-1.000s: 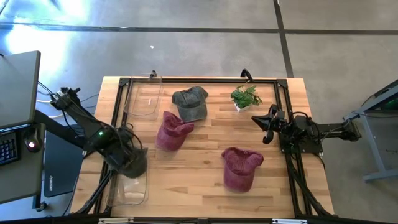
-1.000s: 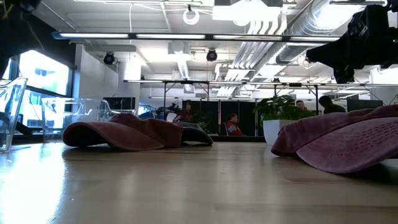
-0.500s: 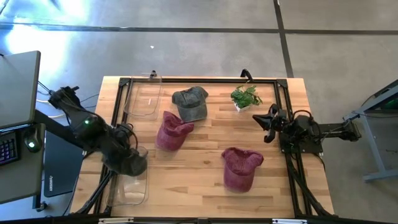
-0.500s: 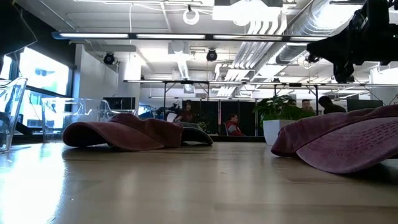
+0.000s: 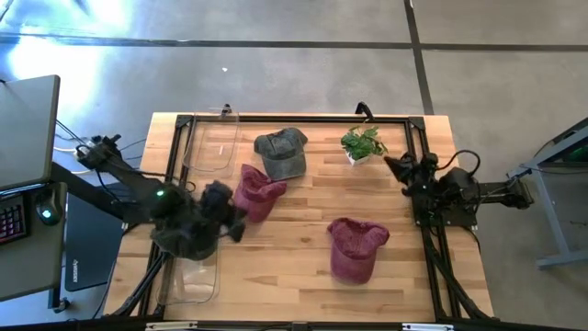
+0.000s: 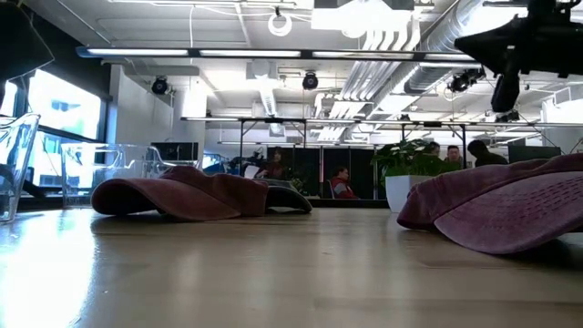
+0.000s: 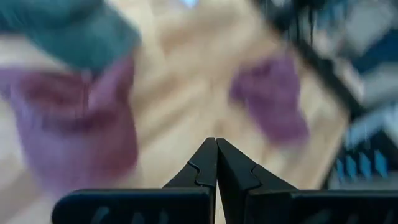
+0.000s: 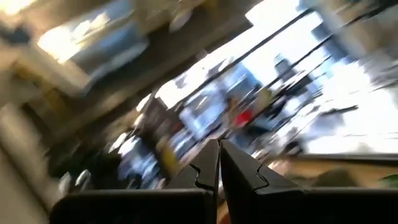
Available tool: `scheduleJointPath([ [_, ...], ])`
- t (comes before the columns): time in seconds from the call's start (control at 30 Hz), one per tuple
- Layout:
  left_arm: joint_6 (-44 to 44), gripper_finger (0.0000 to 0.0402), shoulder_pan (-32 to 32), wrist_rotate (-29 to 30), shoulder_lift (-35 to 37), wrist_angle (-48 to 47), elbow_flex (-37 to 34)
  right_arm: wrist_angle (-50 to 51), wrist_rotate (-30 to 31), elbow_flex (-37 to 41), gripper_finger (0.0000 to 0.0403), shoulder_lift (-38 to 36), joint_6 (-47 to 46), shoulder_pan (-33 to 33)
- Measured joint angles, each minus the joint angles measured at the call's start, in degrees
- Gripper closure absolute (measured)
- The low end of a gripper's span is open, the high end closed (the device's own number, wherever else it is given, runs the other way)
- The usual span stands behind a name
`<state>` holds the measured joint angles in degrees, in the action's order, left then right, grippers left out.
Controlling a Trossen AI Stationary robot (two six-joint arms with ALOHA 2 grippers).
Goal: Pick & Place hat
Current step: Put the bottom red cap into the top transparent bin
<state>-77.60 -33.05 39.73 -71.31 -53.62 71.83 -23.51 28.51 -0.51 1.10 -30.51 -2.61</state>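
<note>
From above, three hats lie on the counter (image 5: pixel 303 234): a grey hat (image 5: pixel 281 153) at the far edge, a maroon hat (image 5: pixel 256 194) just beside it, brim pointing left-front, and another maroon hat (image 5: pixel 356 248) at right-front. Left claw (image 5: pixel 237 221) hovers beside the middle one. At counter level, the maroon hat (image 6: pixel 178 196) lies flat and rumpled. Wrist views show the left claw (image 7: pixel 216 163) and right claw (image 8: pixel 219 163) pressed together.

No text, label, brand, number or sign can be read in any view. The hats show no legible lettering, and the room behind the worktop offers nothing that resolves into words.
</note>
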Motion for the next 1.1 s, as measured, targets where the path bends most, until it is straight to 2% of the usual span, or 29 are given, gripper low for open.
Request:
scheduleJointPath([
  [0.07, 1.82, 0.0401, 3.67, 2.55, -1.35, 4.69, -0.02, 0.1, 4.68, -0.58, 0.0391, 0.04, -3.03, 0.0],
  [0.13, 7.33, 0.0401, 8.02, 0.03, -2.67, 10.97, -0.02, 2.93, 3.41, -2.65, 0.0391, 0.47, -4.25, 0.01],
  [0.27, 20.74, 0.0401, 17.29, -14.98, -5.44, 21.17, -0.02, 16.93, -8.1, -10.33, 0.04, 5.28, -10.32, 0.0],
  [0.43, 32.91, 0.0401, 29.4, -32.35, -8.54, 26.59, -0.07, 38.74, -22.49, -22.57, 0.04, 19.5, -19.89, -0.04],
  [0.57, 39.54, 0.0401, 37.25, -40.76, -11.6, 27.94, -0.08, 49.2, -34.1, -29.29, 0.04, 32.83, -22.06, -0.04],
  [0.7, 45.42, 0.0401, 41.43, -46.88, -13.09, 28.95, -0.02, 58.54, -42.62, -33.35, 0.0388, 44.68, -22.75, -0.07],
  [0.8, 51.04, 0.0401, 42.42, -52.07, -13.23, 28.18, -0.07, 63.03, -47.06, -34.36, 0.0361, 52.01, -24.86, 0.0],
  [0.9, 56.02, 0.0401, 42.44, -55.57, -13.18, 26.7, -0.04, 63.66, -50.24, -34.14, 0.0312, 58.56, -26.26, 0.04],
  [1.1, 64.68, 0.0401, 42.42, -59.12, -11.96, 20.72, 0.06, 61.21, -48.05, -34.2, 0.0203, 69.05, -27.55, 0.04],
])
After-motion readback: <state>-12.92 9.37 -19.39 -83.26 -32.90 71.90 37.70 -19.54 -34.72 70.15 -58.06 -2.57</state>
